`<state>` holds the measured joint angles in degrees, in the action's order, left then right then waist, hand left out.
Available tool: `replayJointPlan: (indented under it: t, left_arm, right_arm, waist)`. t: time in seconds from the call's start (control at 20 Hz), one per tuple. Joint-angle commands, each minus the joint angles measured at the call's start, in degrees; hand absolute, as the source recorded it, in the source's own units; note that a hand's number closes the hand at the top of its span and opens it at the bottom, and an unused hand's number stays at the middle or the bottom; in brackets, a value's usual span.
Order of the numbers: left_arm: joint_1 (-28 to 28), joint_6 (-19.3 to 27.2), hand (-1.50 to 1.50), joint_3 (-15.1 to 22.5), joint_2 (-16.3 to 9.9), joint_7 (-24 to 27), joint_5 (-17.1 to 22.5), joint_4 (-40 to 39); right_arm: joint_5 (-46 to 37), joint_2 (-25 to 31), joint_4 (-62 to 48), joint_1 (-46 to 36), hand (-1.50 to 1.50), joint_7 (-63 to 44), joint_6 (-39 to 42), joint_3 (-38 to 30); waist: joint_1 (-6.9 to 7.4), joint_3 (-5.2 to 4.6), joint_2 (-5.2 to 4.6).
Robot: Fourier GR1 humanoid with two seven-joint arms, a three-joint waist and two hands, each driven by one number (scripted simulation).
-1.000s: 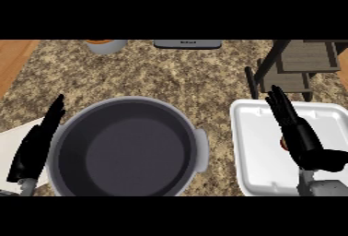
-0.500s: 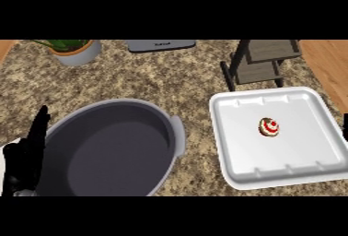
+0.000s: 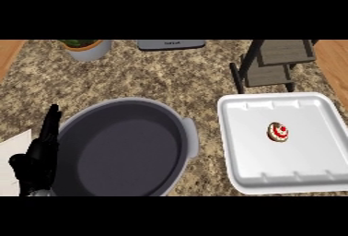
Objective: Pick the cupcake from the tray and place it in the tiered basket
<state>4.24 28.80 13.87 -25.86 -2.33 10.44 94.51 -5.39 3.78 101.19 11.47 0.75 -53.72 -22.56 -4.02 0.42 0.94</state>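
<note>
While the cupcake (image 3: 278, 132) sits untouched on the white tray (image 3: 238, 138) at three o'clock, the left hand (image 3: 39, 154) rests released at eight o'clock; likely light and soft, best pinched around its base.

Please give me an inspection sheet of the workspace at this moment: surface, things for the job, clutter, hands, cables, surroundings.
Surface: speckled granite counter, wooden strips at both side edges.
Job's things: cupcake lies on the white tray, untouched; tiered basket stands behind the tray.
Clutter: large grey pot left of the tray; potted plant and a dark device at the far edge; white sheet at the left edge.
Hands: left hand open, fingers up, beside the pot; right hand not in view.
Cables: nothing seen.
Surroundings: nothing seen.
</note>
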Motion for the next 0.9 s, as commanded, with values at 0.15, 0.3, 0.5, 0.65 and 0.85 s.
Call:
replayJointPlan:
  t: [0.15, 0.3, 0.5, 0.65, 0.85]
  left_arm:
    - [2.49, -3.37, 0.0, 4.0, 3.54, -1.2, 2.14, -4.33]
    - [2.19, -3.7, 0.0, 4.3, 3.93, -0.8, 1.84, -4.11]
    - [0.3, -4.06, 0.0, 4.35, 3.91, -0.85, 1.02, -3.88]
    - [0.14, -4.91, 0.0, 4.39, 3.92, -0.32, 0.91, -4.86]
    - [-0.85, -5.22, 0.0, 5.86, 5.15, -1.08, 0.27, -5.33]
  right_arm:
    - [-9.23, -2.48, 0.14, 11.5, -1.5, -14.2, 4.7, 11.13]
    - [-14.19, 0.96, -0.19, 15.18, -1.5, -20.92, 7.62, 12.31]
    - [-21.37, 3.02, -0.4, 17.39, -1.5, -30.55, 10.41, 14.09]
    - [-26.48, 5.22, 0.87, 18.1, -1.5, -37.95, 12.56, 13.17]
    - [-33.78, 6.55, 3.41, 14.18, -1.5, -49.69, 16.47, 12.56]
  waist:
    - [3.37, -1.29, -2.48]
    - [4.46, -1.5, -3.13]
    - [5.9, -1.52, -3.72]
    - [6.47, -1.61, -3.93]
    - [7.13, -1.29, -3.38]
